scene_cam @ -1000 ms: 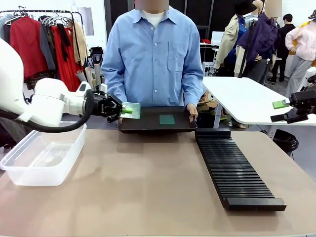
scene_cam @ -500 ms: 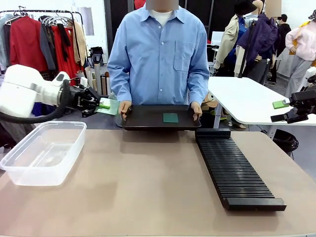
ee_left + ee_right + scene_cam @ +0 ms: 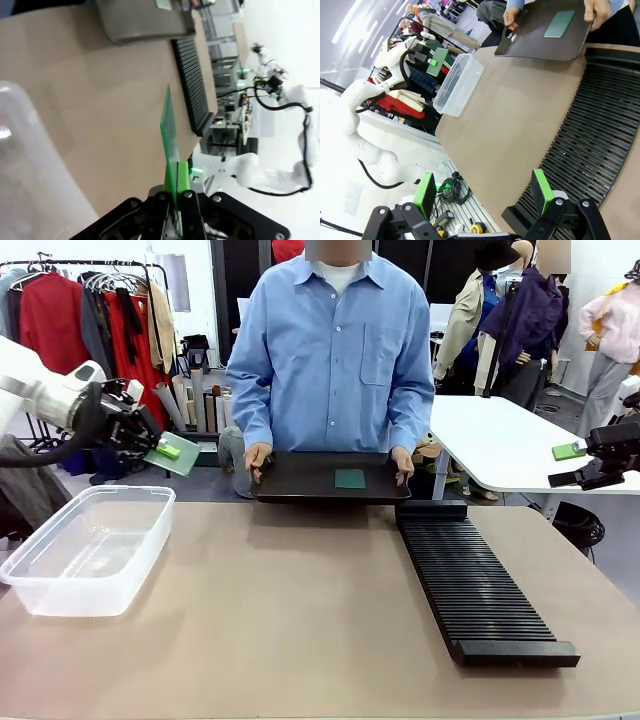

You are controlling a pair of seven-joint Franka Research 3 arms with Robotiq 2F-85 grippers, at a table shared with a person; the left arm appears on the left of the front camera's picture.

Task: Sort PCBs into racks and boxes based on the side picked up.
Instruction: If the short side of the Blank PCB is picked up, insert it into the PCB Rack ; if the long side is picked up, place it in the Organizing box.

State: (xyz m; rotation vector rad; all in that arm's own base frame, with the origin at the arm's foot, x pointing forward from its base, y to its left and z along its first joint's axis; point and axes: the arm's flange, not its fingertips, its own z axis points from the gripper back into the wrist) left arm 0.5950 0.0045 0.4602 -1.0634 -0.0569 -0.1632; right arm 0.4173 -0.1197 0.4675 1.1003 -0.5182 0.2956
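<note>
Pinches a PCB (image 3: 175, 454) in left gripper (image 3: 162, 449), aloft near box's (image 3: 60, 585) far corner. Spreads right gripper (image 3: 482, 192) wide, empty, off to rack's (image 3: 480, 590) right. Finds second PCB (image 3: 350, 478) flat on tray (image 3: 295, 483) held by person (image 3: 340, 350).

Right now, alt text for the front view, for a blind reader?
The left end effector holds a PCB up near the far corner of a clear box. Across the table a person holds a tray with a second PCB; a rack lies at right, the right end effector open beyond it.
</note>
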